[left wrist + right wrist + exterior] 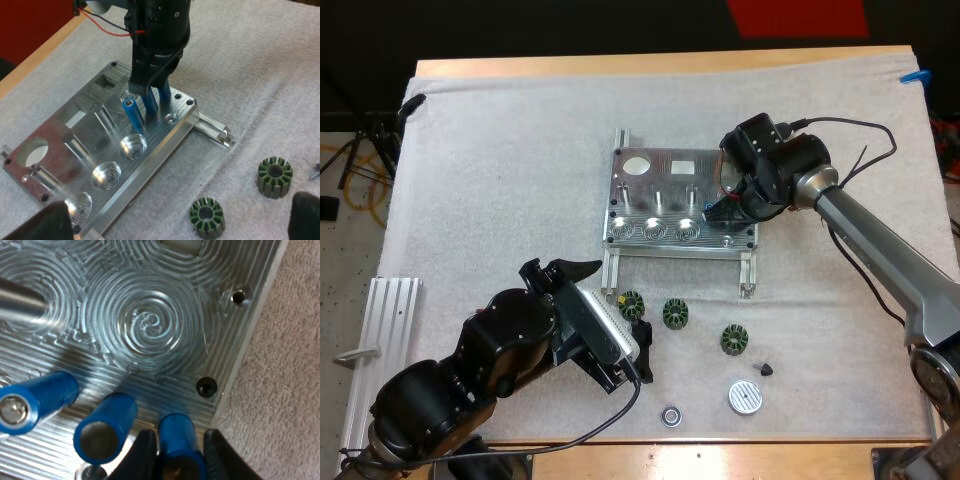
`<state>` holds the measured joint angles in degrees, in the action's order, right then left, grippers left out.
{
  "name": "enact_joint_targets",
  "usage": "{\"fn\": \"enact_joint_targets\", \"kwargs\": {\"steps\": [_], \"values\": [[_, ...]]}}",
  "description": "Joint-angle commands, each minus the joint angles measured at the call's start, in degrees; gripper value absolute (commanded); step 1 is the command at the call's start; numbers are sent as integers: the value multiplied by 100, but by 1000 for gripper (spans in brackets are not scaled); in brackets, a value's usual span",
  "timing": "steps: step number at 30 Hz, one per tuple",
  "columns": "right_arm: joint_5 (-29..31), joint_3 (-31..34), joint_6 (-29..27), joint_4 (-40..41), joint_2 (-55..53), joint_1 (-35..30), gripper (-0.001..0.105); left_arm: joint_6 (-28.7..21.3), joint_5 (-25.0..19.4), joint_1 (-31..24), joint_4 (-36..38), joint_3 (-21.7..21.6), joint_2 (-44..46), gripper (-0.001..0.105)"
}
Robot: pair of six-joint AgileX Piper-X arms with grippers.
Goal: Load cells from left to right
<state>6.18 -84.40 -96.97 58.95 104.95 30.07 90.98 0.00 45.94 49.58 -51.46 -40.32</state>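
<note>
Cells (134, 114), three blue cylinders, stand close together at the right end of the fixture (90, 145), past its row of three empty pockets. The white fleecy mat (500, 150) covers most of the table. The fixture is a milled aluminium plate on two rails. Its face is cut in fine concentric rings, and it has a round and a square opening on the far side.

The right gripper (725, 208) is down over that right end. The left wrist view shows it among the cells. Its own wrist view shows its black fingers (145, 457) pressing both sides of the end cell (179, 435), the one nearest the plate's edge. In that same view the leaning cell has a silver cap and the middle one a flat grey end.

The left gripper (620, 308) hangs over the mat's near side, fingers (35, 222) wide apart and clear of everything. Three dark green slotted rings (675, 313) lie in front of the fixture. Nearer still are a round silver disc (744, 397) and a small dark ring (671, 415).
</note>
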Motion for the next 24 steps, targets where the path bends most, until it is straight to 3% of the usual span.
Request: {"fn": "enact_joint_targets", "kwargs": {"steps": [1,3,6,12,17,19,24], "values": [[165,61,-78,191,10,-76,29,11,0,6,-17,-32,37,85],[165,6,-78,180,-8,-76,61,11,0,6,-17,-32,37,85],[165,-101,-94,180,-114,-76,79,11,0,6,-17,-32,37,85],[165,-230,-94,118,-677,-76,79,11,-106,6,-77,-32,16,85],[177,-209,-282,-136,-1216,-76,79,11,-604,-40,-512,-32,-115,85],[178,-212,-411,-375,-1372,-76,79,11,-618,-184,-707,-32,-203,85],[269,-212,-620,-1012,-1724,-135,79,-102,-355,-1164,-1317,-32,-497,85]]}}
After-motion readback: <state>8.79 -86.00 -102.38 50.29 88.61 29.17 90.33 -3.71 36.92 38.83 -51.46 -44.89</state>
